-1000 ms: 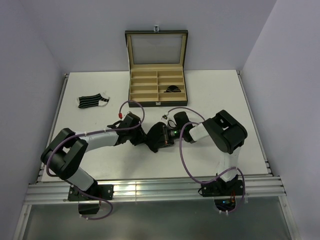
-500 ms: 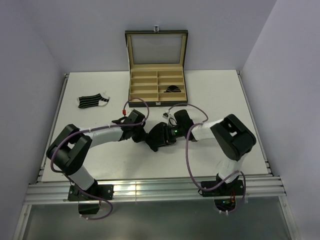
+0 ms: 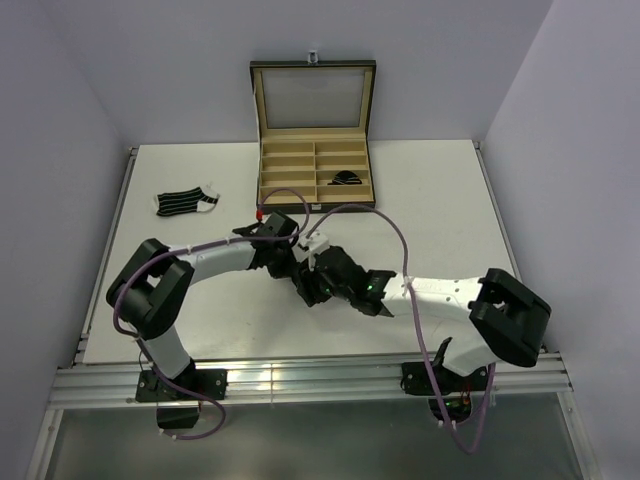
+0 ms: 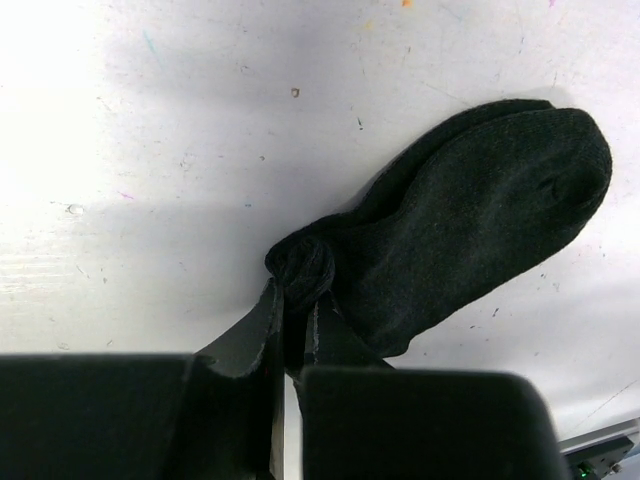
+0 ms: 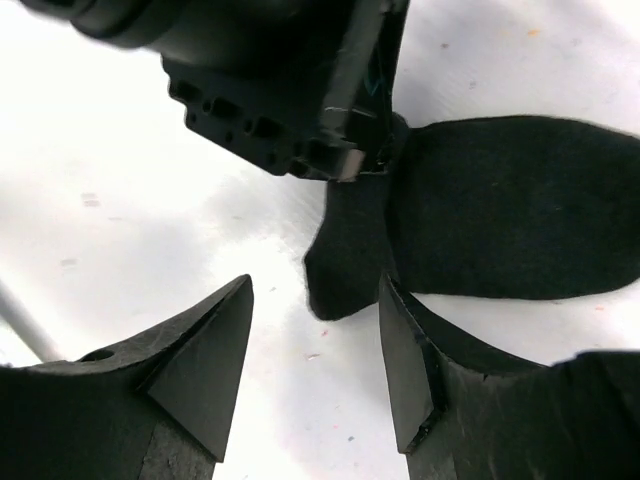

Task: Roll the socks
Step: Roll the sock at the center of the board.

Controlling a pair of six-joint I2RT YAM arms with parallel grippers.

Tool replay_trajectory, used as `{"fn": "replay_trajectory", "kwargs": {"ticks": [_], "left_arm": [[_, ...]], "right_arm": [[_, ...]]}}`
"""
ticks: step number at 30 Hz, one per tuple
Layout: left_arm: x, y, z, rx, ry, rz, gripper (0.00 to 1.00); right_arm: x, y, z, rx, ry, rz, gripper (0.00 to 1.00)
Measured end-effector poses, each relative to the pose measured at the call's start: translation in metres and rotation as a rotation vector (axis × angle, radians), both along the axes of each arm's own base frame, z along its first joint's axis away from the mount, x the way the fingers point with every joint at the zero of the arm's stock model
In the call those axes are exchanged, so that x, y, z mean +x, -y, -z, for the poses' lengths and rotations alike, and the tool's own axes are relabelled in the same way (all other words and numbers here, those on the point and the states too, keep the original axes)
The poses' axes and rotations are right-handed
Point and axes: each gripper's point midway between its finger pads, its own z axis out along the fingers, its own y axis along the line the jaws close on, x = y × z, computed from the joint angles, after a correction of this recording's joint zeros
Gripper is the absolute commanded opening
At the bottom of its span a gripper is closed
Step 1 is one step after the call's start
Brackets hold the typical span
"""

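A plain black sock [image 4: 470, 220] lies flat on the white table, one end bunched up. My left gripper [image 4: 297, 292] is shut on that bunched end. In the right wrist view the same sock [image 5: 510, 210] spreads to the right, with a loose flap hanging toward my right gripper [image 5: 315, 290]. That gripper is open and holds nothing. Its right finger sits at the sock's edge. From above, both grippers meet at mid-table, left gripper [image 3: 298, 270] and right gripper [image 3: 322, 284], covering most of the sock. A striped sock [image 3: 187, 203] lies flat at the far left.
An open black box with tan compartments [image 3: 314, 150] stands at the back centre, with a small dark rolled bundle [image 3: 346, 179] in a right-hand compartment. The right arm's elbow [image 3: 510, 320] juts toward the table's right front. Walls close in on both sides.
My left gripper has shut on the black sock's end and shifted slightly toward the back. My right gripper has opened and let go, and its elbow swung out to the right front.
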Motion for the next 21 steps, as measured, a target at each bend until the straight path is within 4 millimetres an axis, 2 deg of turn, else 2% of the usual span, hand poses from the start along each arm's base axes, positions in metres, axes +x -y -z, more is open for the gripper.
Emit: {"fn": "replay_trajectory", "kwargs": {"ticks": [11,21], "left_arm": [[0.0,0.002,0.0,0.007,-0.014,0.034,0.0],[0.0,0.003,0.0,0.004,-0.022,0.04,0.0]], "right_arm": [[0.007,-0.017,0.029,-0.251,0.167,0.028,0.6],[0.004,-0.012,0.044,-0.325,0.157,0.027,0.51]]}}
